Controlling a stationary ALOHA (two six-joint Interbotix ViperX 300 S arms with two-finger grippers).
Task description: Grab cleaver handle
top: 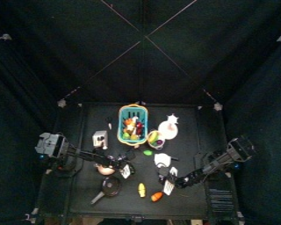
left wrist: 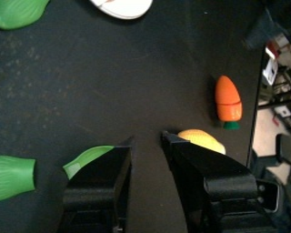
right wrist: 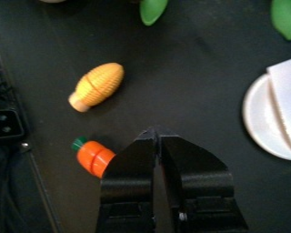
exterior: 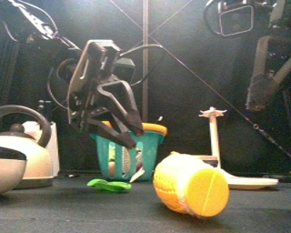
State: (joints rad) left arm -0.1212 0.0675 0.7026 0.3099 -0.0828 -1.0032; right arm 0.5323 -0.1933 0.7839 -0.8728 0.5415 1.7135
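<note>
I cannot make out a cleaver handle in any view. A white flat piece with a squared corner [right wrist: 279, 77] lies over a round white plate [right wrist: 267, 123]; it may be the blade. My right gripper [right wrist: 155, 138] is shut and empty, hanging above the table between a carrot [right wrist: 95, 156] and that plate; it also shows in the top view [top: 168, 182]. My left gripper [left wrist: 147, 144] is open by a narrow gap and empty, above bare table beside a green leaf [left wrist: 90, 159]. In the front view it [exterior: 109, 109] hangs before the basket [exterior: 126, 155].
A corn cob [right wrist: 97, 85] [exterior: 191, 185] lies near the carrot [left wrist: 228, 98]. A kettle [exterior: 17, 146] stands at the left, with a green piece [exterior: 109, 185] by it. A white plate [exterior: 247, 180] and a white stand [exterior: 211, 132] are at the right. A pan [top: 109, 186] lies near the table's front.
</note>
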